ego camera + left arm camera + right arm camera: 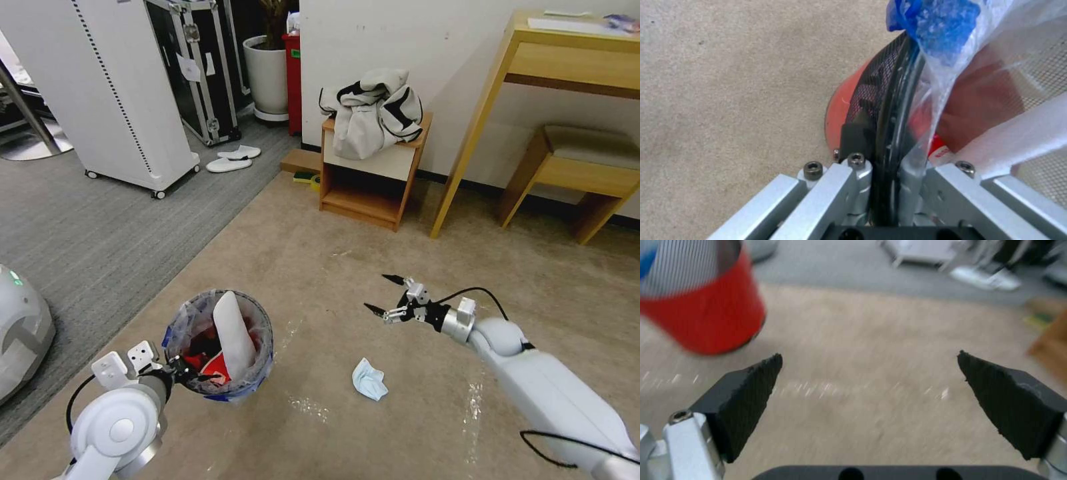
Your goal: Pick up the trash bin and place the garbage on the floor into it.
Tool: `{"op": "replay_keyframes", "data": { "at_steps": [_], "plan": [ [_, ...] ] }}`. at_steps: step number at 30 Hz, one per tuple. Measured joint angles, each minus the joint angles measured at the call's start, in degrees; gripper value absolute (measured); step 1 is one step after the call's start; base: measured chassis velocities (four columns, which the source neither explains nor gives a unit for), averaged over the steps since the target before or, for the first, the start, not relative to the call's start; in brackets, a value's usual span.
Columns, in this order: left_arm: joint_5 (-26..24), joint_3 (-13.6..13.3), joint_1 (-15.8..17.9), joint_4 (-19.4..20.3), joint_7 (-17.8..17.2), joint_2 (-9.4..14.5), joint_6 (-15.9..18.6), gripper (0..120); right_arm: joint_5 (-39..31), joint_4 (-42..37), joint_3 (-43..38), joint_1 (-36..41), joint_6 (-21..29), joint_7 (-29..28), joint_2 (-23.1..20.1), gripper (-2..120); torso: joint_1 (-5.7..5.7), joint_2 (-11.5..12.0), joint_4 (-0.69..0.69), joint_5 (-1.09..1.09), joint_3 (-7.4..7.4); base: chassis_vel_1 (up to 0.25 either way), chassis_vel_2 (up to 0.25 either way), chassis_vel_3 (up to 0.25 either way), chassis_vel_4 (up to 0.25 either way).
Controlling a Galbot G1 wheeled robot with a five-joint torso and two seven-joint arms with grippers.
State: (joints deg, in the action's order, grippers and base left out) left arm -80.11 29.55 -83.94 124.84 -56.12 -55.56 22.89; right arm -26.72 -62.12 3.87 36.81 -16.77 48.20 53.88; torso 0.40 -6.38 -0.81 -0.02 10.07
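Observation:
The trash bin [263, 333] is a small red bucket with a bluish bag liner [942, 40], held just above the beige floor [320, 267]. My left gripper [193, 375] is shut on the bin's near rim, one finger outside the red wall [840, 113] and one inside. A white slipper [233, 333] stands up in the bin among red wrappers. A light blue face mask [369, 379] lies on the floor right of the bin. My right gripper [383, 293] hovers open above the carpet, beyond the mask. Between its fingers [751, 386] is bare carpet, with the bin [706, 316] off to one side.
Two white slippers [233, 159] lie on the grey ribbed carpet at the back left, near a white cabinet [113, 87]. A wooden side table [370, 177] with clothes, a desk [533, 60] and a stool [580, 173] line the far wall.

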Motion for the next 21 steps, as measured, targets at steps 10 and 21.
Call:
{"op": "replay_keyframes", "data": {
  "at_steps": [10, 21],
  "plan": [
    [0.07, -0.18, 0.53, -0.76, 0.03, -0.13, 0.0, 1, 8.12, 12.05, 5.05, -4.55, -1.98, 6.37, 5.47, 100, 0.0, 0.0, 0.0, 0.01, 0.0, 0.0, 0.0, 0.0, 0.0],
    [1.15, -1.4, 0.89, -1.39, 0.38, -0.37, -0.01, 1, 9.72, 19.25, 5.32, -2.57, -1.64, 2.29, 8.45, 100, 0.0, 0.0, 0.0, 0.02, -0.01, 0.0, 0.0, 0.0, 0.0]
  ]
}}
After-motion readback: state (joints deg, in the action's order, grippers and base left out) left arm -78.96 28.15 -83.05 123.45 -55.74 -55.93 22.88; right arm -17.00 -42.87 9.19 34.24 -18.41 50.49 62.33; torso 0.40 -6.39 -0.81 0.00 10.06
